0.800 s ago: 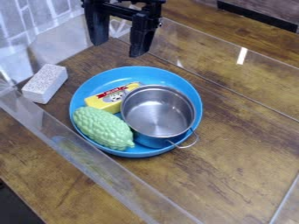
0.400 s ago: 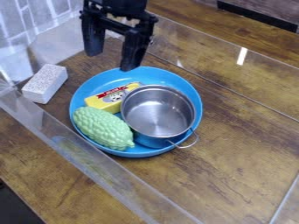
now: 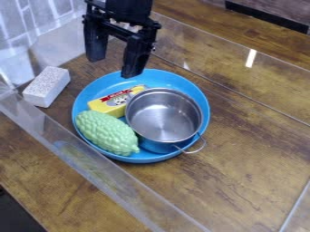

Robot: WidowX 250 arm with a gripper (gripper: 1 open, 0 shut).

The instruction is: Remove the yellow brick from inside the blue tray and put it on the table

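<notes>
- I have the yellow brick [image 3: 116, 101] lying inside the blue tray [image 3: 143, 158], toward ten or eleven o'clock, just as in the earlier frames.
- The steel pot [image 3: 164, 116] sits at three o'clock in the tray, the green bumpy thing [image 3: 108, 133] at eight.
- Outside the rim, at ten o'clock, is my speckled block [image 3: 46, 87].
- My claw [image 3: 115, 58] has come lower since the first frame, now toward eleven o'clock in my view, jaws wide apart, holding nothing.
</notes>
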